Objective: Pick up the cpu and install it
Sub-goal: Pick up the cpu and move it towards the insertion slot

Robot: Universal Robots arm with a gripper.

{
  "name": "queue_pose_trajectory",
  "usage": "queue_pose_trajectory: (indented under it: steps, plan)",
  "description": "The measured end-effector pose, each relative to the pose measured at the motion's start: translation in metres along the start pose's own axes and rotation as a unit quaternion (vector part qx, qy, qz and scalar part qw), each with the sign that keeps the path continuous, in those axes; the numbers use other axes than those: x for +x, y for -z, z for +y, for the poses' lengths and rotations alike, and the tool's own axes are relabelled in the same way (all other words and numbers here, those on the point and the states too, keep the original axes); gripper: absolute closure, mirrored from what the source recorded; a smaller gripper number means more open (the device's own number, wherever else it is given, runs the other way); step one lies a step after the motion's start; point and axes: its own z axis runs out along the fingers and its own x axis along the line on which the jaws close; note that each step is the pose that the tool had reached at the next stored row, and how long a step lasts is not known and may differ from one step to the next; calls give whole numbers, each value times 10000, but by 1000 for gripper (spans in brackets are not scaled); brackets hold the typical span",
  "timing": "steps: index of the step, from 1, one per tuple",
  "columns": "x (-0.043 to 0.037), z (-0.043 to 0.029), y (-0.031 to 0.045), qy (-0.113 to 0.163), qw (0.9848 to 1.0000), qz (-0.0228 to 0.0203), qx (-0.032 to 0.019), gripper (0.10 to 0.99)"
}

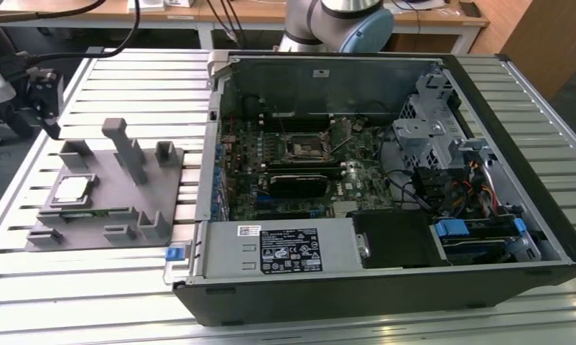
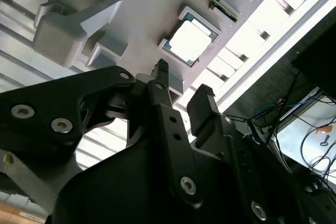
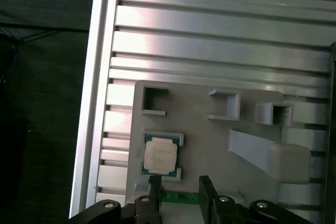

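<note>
Findings, with the exterior view read as a clock dial.

1. The computer case (image 1: 268, 302) lies open on its side on the slatted aluminium table (image 1: 125, 79). The base of the robot arm (image 1: 341, 18) stands at twelve o'clock of the case.
2. The motherboard (image 1: 355, 172) is exposed inside the case. Its black square socket frame (image 1: 307, 149) sits at about ten o'clock of the case's middle. The pictures do not settle whether anything lies in it.
3. The grey plastic tray (image 1: 106, 180) lies on the table at nine o'clock of the case, just beside its wall. Several upright posts rise from it.
4. The cpu (image 1: 70, 190) rests flat in a shallow framed recess of the tray, metal top upward. It is between seven and eight o'clock of the tallest post (image 1: 125, 147). It has not been lifted.
5. In both wrist views the gripper (image 3: 179, 184) (image 2: 181, 85) hangs above the tray (image 3: 199, 129) (image 2: 142, 3). Its two black fingers are spread, with a clear gap between them and nothing in it.
6. In both wrist views the cpu (image 3: 160, 155) (image 2: 191, 40) lies just beyond the fingertips, near them but apart. One fingertip (image 3: 155, 182) lines up with the recess edge.
7. A green circuit-board strip (image 3: 178, 198) shows in the first wrist view between the fingers, on the tray below them.
</note>
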Motion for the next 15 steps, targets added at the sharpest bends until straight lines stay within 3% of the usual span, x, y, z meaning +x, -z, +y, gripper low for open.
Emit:
queue_pose_trajectory:
  steps: [1, 3, 4, 6, 9, 10, 15]
  plan:
    - [0, -1, -18, 0, 10000, 0, 0, 675]
    - [1, -3, -53, 0, 10000, 0, 0, 561]
    - [1, -3, -71, 0, 10000, 0, 0, 561]
    - [1, -5, -108, -1, 10000, 0, 0, 447]
    - [2, -3, -164, -43, 10000, -2, 1, 388]
    - [2, -1, -183, -59, 10000, -3, 1, 322]
    - [3, 2, -275, -100, 9999, -5, 2, 322]
